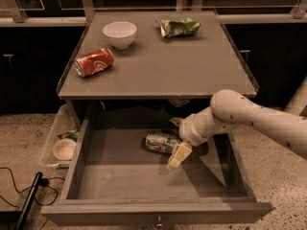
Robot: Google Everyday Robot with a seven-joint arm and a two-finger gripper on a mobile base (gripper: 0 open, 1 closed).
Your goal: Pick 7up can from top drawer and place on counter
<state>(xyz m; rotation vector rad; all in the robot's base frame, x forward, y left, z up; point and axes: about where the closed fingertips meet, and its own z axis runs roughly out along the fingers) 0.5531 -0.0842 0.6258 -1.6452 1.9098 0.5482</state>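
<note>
Hanging in open top drawer (124, 182), tool (174, 144) by 7up can (157, 142); speckled floor (280, 178).

You are looking at a smooth, cream-white, rounded arm (249, 114) speckled with small dark dots, narrowing into a pale-yellow pincer (176, 143), its flat fingers (178, 156) spreading apart, hanging inside the top drawer (124, 178).
</note>
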